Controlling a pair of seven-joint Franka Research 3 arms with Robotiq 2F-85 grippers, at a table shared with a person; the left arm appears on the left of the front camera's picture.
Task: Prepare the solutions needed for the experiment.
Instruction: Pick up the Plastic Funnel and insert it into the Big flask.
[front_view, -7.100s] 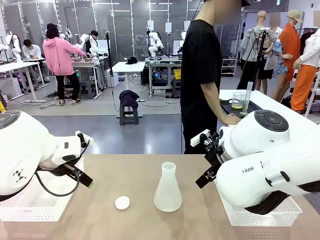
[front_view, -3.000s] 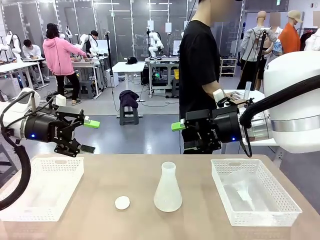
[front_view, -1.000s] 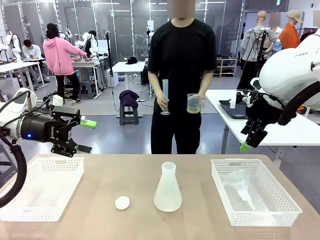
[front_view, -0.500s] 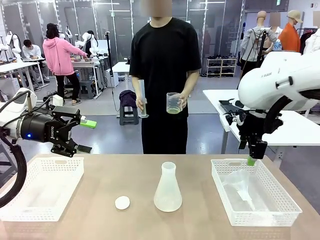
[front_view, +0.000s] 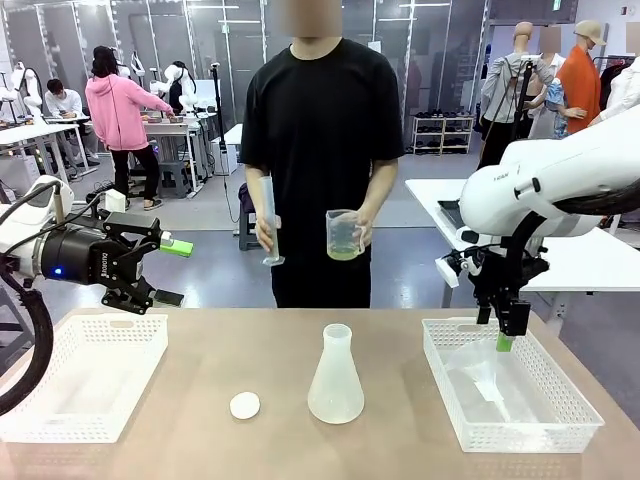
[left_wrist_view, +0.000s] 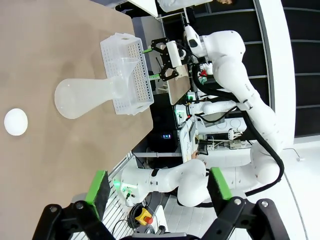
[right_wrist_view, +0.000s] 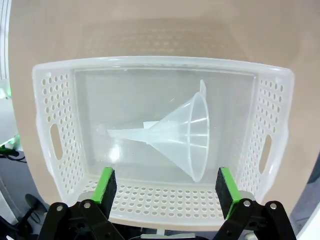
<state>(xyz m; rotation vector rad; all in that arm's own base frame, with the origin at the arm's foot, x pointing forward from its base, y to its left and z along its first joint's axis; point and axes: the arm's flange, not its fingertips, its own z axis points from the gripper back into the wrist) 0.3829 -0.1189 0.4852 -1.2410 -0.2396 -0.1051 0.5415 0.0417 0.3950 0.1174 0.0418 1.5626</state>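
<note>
The solutions show as pale yellow-green liquid in a clear beaker, held by the person at the far side. The person's other hand holds a tall graduated cylinder. A frosted conical flask stands mid-table and lies sideways in the left wrist view. My left gripper hangs open above the left basket's far edge, its jaws empty. My right gripper points down, open, over the right basket. Below it lies a clear funnel, between the green pads but untouched.
A small white disc lies left of the flask. An empty white basket sits at the left. The right basket's rim surrounds the funnel. Behind the person stand other tables and people.
The person has moved left and nearer the table with cylinder and beaker. My right gripper has moved sideways over the right basket. The left arm has moved up and sideways.
</note>
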